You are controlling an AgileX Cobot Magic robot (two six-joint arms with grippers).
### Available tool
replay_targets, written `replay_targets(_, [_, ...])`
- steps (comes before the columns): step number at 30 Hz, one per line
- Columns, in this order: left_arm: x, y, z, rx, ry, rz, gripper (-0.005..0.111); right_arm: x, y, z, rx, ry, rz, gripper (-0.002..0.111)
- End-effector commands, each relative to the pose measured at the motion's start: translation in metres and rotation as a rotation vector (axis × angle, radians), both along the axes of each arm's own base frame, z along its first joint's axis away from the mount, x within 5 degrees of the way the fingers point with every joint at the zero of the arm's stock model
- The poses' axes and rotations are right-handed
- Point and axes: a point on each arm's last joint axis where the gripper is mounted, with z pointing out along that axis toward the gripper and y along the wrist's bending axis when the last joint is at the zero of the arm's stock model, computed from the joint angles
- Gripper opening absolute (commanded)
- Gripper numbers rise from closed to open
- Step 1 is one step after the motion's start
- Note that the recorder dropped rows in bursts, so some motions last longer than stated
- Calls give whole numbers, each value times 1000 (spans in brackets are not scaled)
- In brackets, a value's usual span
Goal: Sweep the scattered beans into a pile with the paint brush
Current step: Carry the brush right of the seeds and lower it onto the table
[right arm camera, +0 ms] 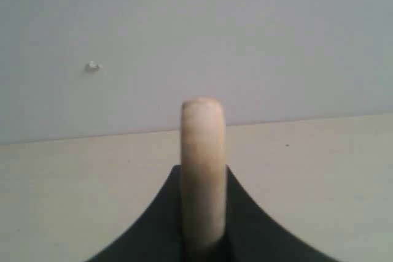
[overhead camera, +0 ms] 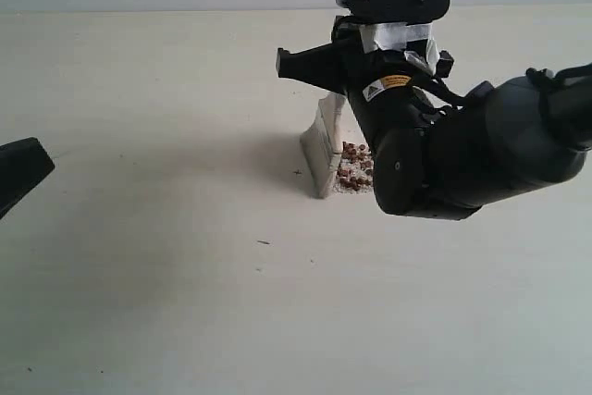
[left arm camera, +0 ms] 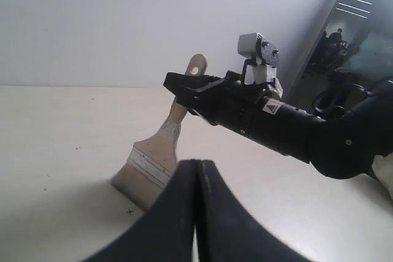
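Note:
The paint brush (overhead camera: 321, 156) stands tilted on the table, its pale bristles touching the surface. My right gripper (overhead camera: 298, 64) is shut on the brush's cream handle (right arm camera: 202, 151), which sticks up between the jaws. The beans (overhead camera: 354, 166), reddish-brown and mixed with white grains, lie in a tight cluster against the right side of the bristles, partly hidden by my right arm. The left wrist view shows the brush (left arm camera: 153, 161) with its silver ferrule and the hole at the handle's end. My left gripper (left arm camera: 198, 173) is shut on nothing and stays far to the left (overhead camera: 20, 173).
The pale table (overhead camera: 185, 302) stretches around the brush, with a few tiny dark specks (overhead camera: 264, 242) in front. My bulky right arm (overhead camera: 462, 159) hangs over the table's right side. A wall runs behind.

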Motion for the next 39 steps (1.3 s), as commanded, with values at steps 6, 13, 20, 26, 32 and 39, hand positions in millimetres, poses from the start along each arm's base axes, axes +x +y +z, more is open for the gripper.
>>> replay_targets(6, [-1,0,0,-15,-1,1,0,-10,-5,66,36,-158,65,0])
replay_targets(13, [-1,0,0,-15,-1,1,0,-13,-46,116,-99,-89,108,0])
replay_targets(20, [-1,0,0,-13,-1,0,0,2,-109,131,-204,146,139,0])
replay_targets(26, [-1,0,0,-13,-1,0,0,23,-135,135,-193,407,271,0])
replay_targets(32, [-1,0,0,-13,-1,0,0,44,-147,128,-166,633,423,0])
replay_targets(39, [-1,0,0,-13,-1,0,0,78,-162,84,-17,906,667,0])
